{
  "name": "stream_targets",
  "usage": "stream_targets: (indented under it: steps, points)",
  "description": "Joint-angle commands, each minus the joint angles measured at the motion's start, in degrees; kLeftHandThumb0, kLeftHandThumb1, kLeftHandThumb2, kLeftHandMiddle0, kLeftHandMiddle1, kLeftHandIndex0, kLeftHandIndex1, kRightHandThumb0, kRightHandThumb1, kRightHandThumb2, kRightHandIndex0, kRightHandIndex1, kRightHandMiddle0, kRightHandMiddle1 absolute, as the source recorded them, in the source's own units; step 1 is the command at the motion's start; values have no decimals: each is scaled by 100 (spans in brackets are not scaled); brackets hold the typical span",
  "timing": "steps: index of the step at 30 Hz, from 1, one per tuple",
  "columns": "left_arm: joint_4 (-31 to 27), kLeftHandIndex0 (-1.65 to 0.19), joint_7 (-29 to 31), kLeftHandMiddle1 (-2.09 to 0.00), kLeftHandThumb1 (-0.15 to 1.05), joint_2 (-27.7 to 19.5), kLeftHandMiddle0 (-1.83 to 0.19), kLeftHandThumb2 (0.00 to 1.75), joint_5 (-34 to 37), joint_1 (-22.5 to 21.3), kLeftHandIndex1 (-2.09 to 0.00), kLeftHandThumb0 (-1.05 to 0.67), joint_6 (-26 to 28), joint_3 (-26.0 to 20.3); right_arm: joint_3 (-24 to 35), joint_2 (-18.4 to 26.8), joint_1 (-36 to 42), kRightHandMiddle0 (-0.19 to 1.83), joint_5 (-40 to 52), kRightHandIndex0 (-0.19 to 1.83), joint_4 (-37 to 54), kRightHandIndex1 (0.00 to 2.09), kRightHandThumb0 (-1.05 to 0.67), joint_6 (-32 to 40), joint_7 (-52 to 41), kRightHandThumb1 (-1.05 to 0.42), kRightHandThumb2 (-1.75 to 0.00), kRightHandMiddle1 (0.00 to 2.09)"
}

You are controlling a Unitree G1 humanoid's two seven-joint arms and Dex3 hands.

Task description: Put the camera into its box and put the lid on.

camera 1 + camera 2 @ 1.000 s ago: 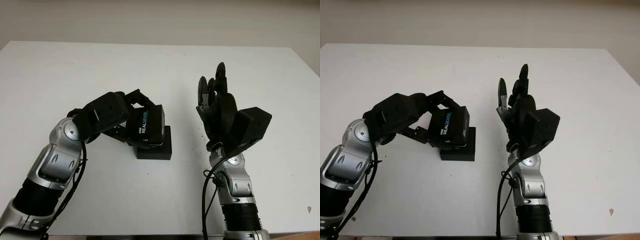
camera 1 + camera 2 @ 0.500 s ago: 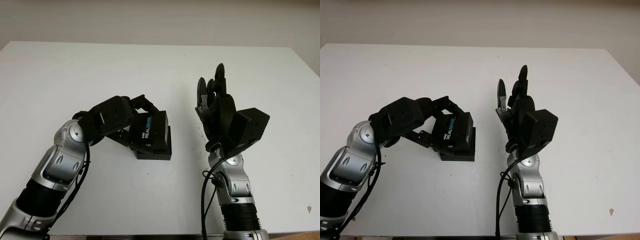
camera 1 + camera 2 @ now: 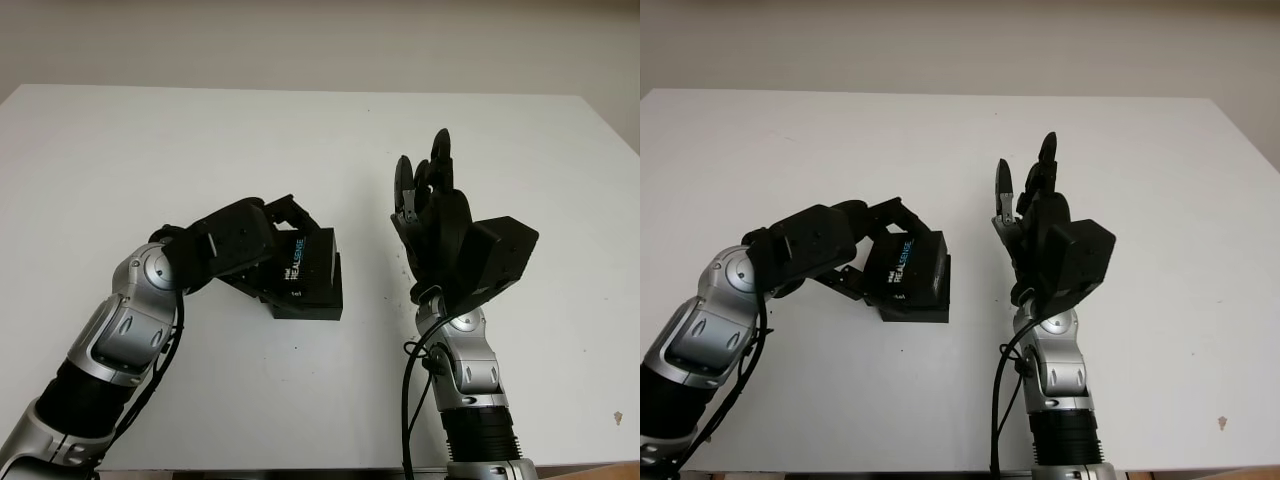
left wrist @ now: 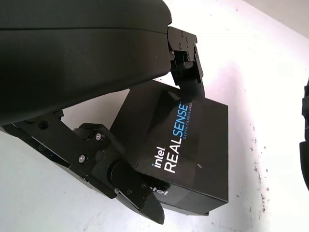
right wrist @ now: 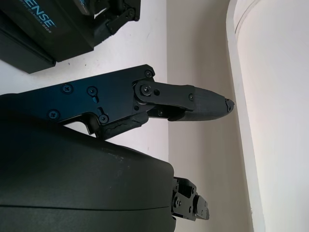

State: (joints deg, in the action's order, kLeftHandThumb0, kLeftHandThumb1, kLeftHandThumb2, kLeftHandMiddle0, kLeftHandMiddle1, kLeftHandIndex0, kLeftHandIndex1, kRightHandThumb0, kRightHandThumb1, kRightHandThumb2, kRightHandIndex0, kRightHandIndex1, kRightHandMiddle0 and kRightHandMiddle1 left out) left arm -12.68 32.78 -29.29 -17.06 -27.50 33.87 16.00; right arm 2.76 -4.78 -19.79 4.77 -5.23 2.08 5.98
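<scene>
Lowered since a second ago, the RealSense lid [image 3: 305, 268], pinched by the left hand [image 3: 240, 243], nears the box base [image 3: 312, 300]; right hand [image 3: 432, 205] open, raised.

My left hand [image 3: 262, 243] is closed around the lid [image 3: 309, 262], arm bent inward. My right hand [image 3: 428, 203] is open, raised upright above the table.

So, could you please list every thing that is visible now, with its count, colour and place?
lid: one, black with white and blue "Intel RealSense" print, tilted over the box base, held by the left hand
box base: one, black, on the table near its middle, under the lid
table: one, white, under everything
left hand: one, black, fingers closed on the lid
right hand: one, black, open, raised to the right of the box
</scene>
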Motion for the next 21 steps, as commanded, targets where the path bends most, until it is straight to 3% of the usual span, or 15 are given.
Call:
stream_targets:
  steps: [1, 6, 16, 21]
  points:
    - [-41, -27, 45, -170, 93, -5, -59, 6, -62, 168, -164, -16, 73, 164, -28, -108, -17, -19, -12, -19, 9, 0, -66, 36, 38, -105, -45, 2]
    - [-111, -29, -2, -173, 93, 72, -61, 5, -131, 210, -166, -16, 164, 212, -62, -146, 7, -19, 21, -19, 33, 0, -66, 62, 77, -105, -45, 4]
    - [-388, -30, -42, -177, 93, 359, -56, 5, 29, 194, -174, -19, 857, 163, -117, -145, 25, -19, 0, -19, -81, 0, -66, -80, 101, -105, -45, 4]
    - [-354, -31, -146, -177, 92, 469, -57, 5, 105, 201, -176, -19, 791, 174, -145, -163, 41, -19, 3, -19, -140, 0, -66, -190, 108, -105, -46, 4]
